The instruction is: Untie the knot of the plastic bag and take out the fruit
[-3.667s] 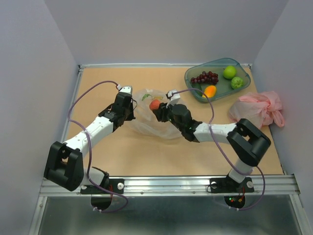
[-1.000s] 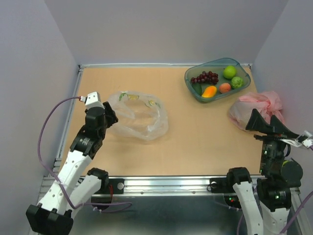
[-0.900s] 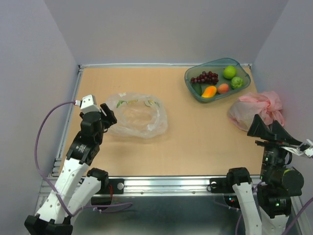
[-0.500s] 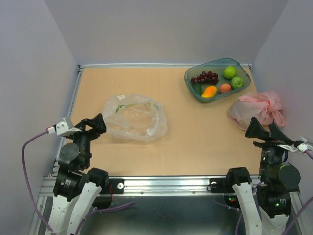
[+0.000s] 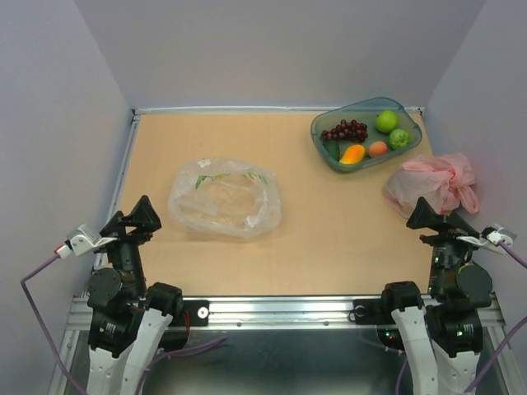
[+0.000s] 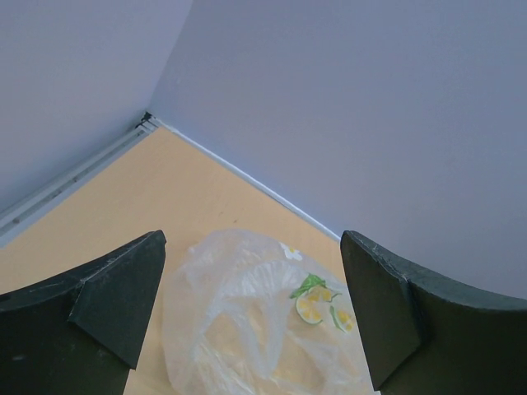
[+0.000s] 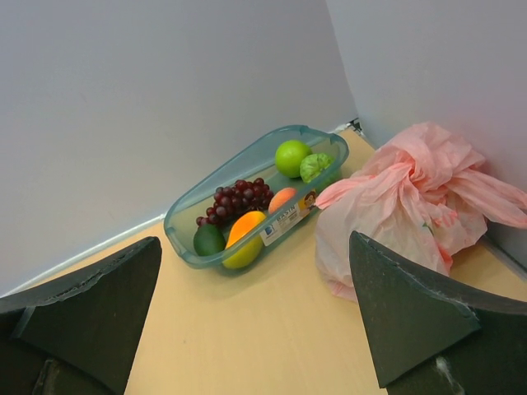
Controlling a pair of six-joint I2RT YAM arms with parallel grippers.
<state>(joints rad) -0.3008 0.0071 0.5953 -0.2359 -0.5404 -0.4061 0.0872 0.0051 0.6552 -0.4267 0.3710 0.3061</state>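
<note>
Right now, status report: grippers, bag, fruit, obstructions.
Left gripper and right gripper open, empty, near edge. Plastic bag open, flat, looks empty; fruit in teal tray. Nothing in the way; pink bag beside tray.

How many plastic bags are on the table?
2. The clear plastic bag lies left of centre; the pink bag sits at the right edge, near the tray. None seems hidden.

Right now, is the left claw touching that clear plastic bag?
Apart. The top view shows the left gripper open near the left of the table's near edge, with a strip of bare wood between it and the plastic bag.
</note>
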